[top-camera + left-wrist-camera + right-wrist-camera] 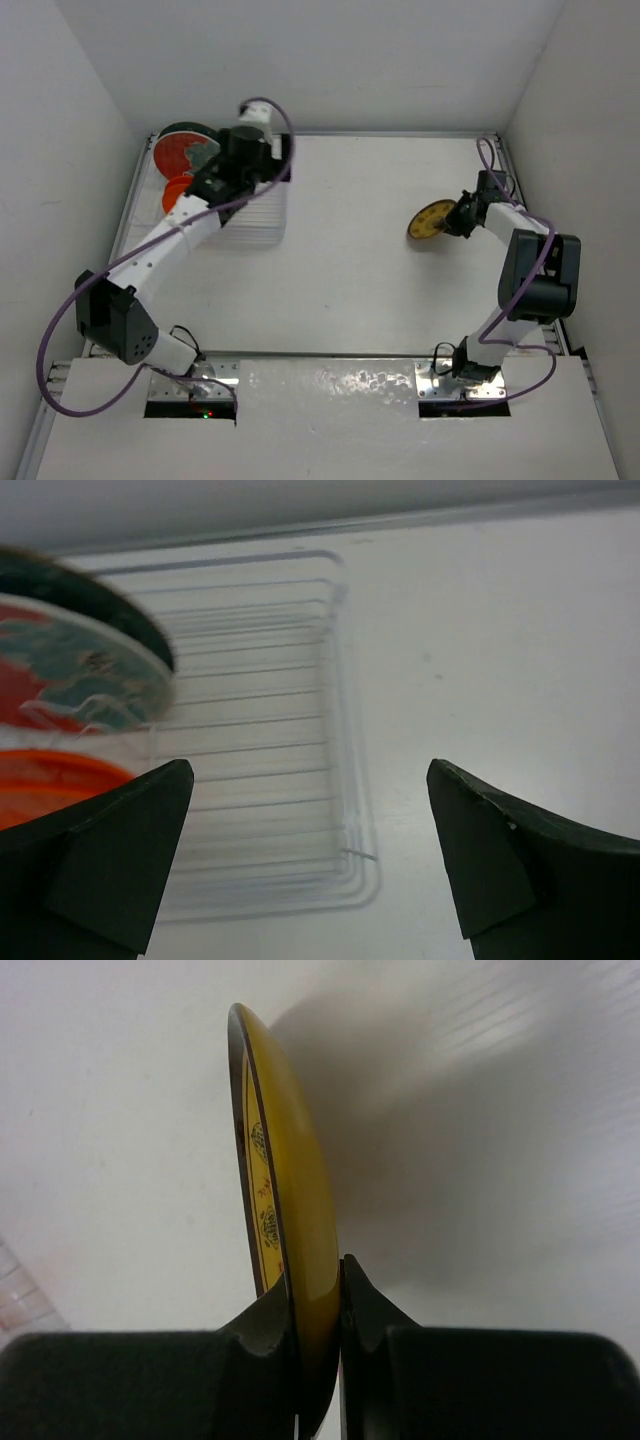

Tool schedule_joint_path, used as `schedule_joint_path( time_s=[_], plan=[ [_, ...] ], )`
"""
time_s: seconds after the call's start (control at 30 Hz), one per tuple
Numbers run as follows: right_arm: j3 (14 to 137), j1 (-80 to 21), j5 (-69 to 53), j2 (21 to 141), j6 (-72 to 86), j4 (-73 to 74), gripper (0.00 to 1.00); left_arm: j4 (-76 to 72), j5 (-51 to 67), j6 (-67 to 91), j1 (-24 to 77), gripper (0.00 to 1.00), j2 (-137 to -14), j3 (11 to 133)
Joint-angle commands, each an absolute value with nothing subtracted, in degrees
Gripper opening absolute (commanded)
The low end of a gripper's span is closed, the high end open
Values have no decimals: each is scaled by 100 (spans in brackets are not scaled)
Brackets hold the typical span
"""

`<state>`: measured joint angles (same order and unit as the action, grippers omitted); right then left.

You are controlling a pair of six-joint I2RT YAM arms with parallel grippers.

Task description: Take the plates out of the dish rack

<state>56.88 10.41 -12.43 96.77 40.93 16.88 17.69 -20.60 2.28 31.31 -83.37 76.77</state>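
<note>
The right claw (316, 1295) pinches the yellow plate (295, 1180) by its edge. The left claw (307, 780) is spread wide above the dish rack (300, 720), with the orange plate (45, 780) just at its left side.

From the left wrist, the dish rack (335, 730) is blocked at nine o'clock by standing plates (80, 680); twelve o'clock is unobstructed. Open table (340, 260) is left between rack and yellow plate (430, 221) at two o'clock.

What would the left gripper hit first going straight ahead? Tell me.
Likely the rack: the open left gripper points at its bare wires, with the plates off to one side. Depth is unclear.
</note>
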Motion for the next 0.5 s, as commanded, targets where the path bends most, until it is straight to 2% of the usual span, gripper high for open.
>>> schedule_joint_path(
  time_s=[0.0, 0.03, 0.07, 0.1, 0.13, 0.2, 0.23, 0.27, 0.3, 0.33, 0.47],
  plan=[
    [5765, 1247, -705, 9728, 3920, 888, 0, 2679, -1803, 1721, 2297, 100, -8357, 8208],
    [5800, 1352, -634, 9816, 3946, 905, 3, 3081, -1741, 2079, 1763, 100, -8445, 8444],
    [5931, 1380, -494, 10052, 3938, 975, 25, 3250, -1505, 2231, 1514, 100, -8664, 8646],
    [6046, 1415, -449, 10194, 3911, 1097, 53, 3356, -1312, 2346, 1242, 100, -8779, 8718],
    [6212, 1450, -370, 10343, 3824, 1325, 70, 3618, -1136, 2616, 804, 100, -8885, 8788],
    [6757, 1441, 328, 10598, 3762, 2305, 79, 3796, -1037, 2829, 363, 100, -9122, 8920],
    [6889, 1441, 769, 10591, 3979, 2703, 97, 4006, -1150, 3117, 265, 100, -9149, 8947],
    [7239, 1441, 1313, 10573, 4208, 3934, 99, 4060, -1230, 3268, 194, 100, -9141, 8930],
    [7416, 1441, 2110, 10521, 4384, 4425, 99, 4087, -1274, 3435, 54, 100, -9123, 8843],
    [7540, 1424, 2292, 10442, 4464, 4769, 99, 4217, -1318, 3785, 1, 100, -9114, 8824],
    [7025, 1196, 2197, 9407, 4316, 4773, 99, 4500, -1450, 4543, -360, 100, -9027, 8544]
  ],
)
